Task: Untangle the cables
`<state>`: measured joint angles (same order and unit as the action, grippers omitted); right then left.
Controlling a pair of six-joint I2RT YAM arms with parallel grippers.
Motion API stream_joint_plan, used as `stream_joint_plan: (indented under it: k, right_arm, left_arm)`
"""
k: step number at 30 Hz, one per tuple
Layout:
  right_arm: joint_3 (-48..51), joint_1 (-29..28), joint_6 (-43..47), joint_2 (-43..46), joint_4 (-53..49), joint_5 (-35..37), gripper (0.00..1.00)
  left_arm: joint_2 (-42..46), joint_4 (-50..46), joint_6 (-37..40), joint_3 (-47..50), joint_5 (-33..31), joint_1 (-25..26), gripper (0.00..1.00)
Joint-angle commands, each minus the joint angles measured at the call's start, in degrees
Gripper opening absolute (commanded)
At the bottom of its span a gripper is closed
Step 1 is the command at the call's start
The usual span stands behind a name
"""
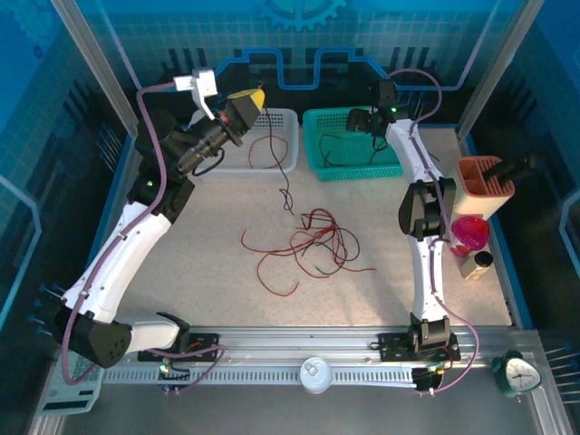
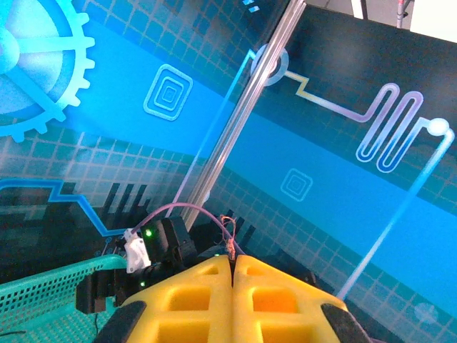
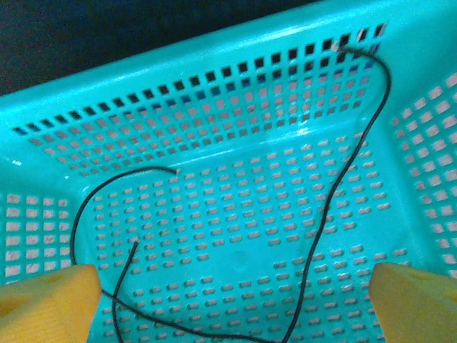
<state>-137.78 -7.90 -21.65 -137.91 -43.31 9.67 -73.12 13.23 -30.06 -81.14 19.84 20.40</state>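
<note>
A tangle of thin red and black cables (image 1: 313, 240) lies on the table's middle. My left gripper (image 1: 248, 96) is raised over the white basket (image 1: 288, 116). Its yellow fingers (image 2: 200, 293) are shut on a black cable, whose frayed end (image 2: 232, 246) pokes out between the tips (image 2: 233, 259). A red cable lies in the white basket, and the black one hangs down toward the table. My right gripper (image 1: 359, 120) is open (image 3: 228, 286) above the teal basket (image 3: 214, 100), where a black cable (image 3: 335, 200) lies loose.
The teal basket (image 1: 317, 120) stands beside the white one at the back. At the right edge are an orange holder (image 1: 483, 186), a pink cup (image 1: 469, 234) and a small bottle (image 1: 478, 263). A clock (image 1: 517, 372) and a white round lid (image 1: 315, 374) sit by the near rail.
</note>
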Motion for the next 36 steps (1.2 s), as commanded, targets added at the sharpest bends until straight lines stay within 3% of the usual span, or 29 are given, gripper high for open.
stream_joint_plan:
  k: [1,5,14,20,25,32,36]
  right_arm:
    - [2.0,0.3,0.4,4.3,1.8,-7.2,0.93]
    - [7.7,-1.1,0.1,12.1,6.9,-13.0,0.88]
    - [23.7,-4.4,-1.2,30.2,16.8,-14.0,0.84]
    - [34.6,-4.0,-1.9,37.1,20.5,-7.1,0.79]
    - [41.2,-1.7,-5.2,39.7,23.0,-15.4,0.72]
    - [52.2,-4.3,-7.4,48.7,30.0,-25.8,0.71]
    - [58.5,-7.4,-7.0,56.1,31.9,-28.1,0.72]
  left_arm:
    - [0.8,2.4,-0.4,0.8,0.3,0.5,0.00]
    - [0.9,3.3,-0.8,1.4,0.4,0.6,0.00]
    - [0.1,5.6,-2.1,2.3,1.0,1.0,0.00]
    - [-0.9,6.2,-2.8,1.2,1.7,1.3,0.00]
    - [-1.0,6.4,-2.8,0.9,1.4,1.4,0.00]
    - [-1.5,6.2,-2.9,0.8,0.8,1.5,0.00]
    - [-1.7,6.1,-2.6,1.1,0.2,1.4,0.00]
